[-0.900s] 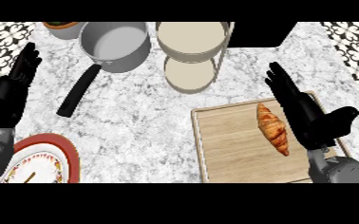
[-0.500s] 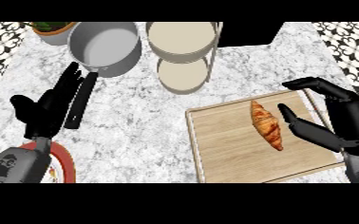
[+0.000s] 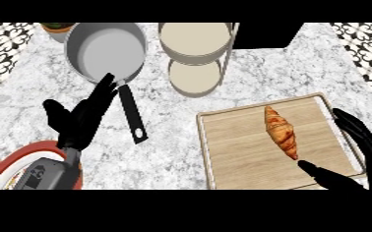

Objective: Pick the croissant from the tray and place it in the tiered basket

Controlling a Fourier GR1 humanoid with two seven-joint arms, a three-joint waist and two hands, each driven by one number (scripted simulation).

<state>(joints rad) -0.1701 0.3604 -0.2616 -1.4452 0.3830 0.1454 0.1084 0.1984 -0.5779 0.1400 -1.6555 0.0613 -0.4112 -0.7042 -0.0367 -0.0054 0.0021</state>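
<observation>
One croissant (image 3: 281,132) lies on the wooden tray (image 3: 240,162), in its right half, its long axis running from upper left to lower right. No hand touches it. The right hand (image 3: 347,155) sits over the tray's right edge, fingers spread to the croissant's right and the thumb reaching in just below it, apart from the pastry. The one tiered basket (image 3: 195,54) stands beyond the tray at the counter's back, with two round cream tiers, the upper larger than the lower. To its left is a single grey saucepan (image 3: 106,50) with a black handle pointing toward the viewer. The left hand (image 3: 81,118) hovers beside that handle, fingers straight and held together, holding nothing. One red-rimmed plate (image 3: 22,159) shows at the lower left, partly under the left forearm. Everything rests on a white, grey-veined marble counter (image 3: 167,128); a dark block (image 3: 265,34) stands at the back right.
</observation>
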